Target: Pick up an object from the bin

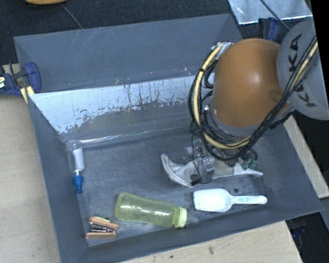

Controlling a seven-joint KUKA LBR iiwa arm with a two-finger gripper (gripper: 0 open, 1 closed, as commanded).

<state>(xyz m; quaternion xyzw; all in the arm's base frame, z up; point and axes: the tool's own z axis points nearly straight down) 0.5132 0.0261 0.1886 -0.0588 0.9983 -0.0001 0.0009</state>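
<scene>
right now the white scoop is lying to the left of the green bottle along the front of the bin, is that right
Not quite. The white scoop lies to the right of the green bottle, not to its left. The rest holds: both lie along the front of the bin, as the camera view shows.

Orange-capped arm [251, 84] over the bin [59, 190], right side; white scoop [217, 200], green bottle [146, 210] along near wall

An orange dome cover [248, 84] wears black and yellow cables [199, 99] — the white arm [307, 80] reads KUKA.
</scene>
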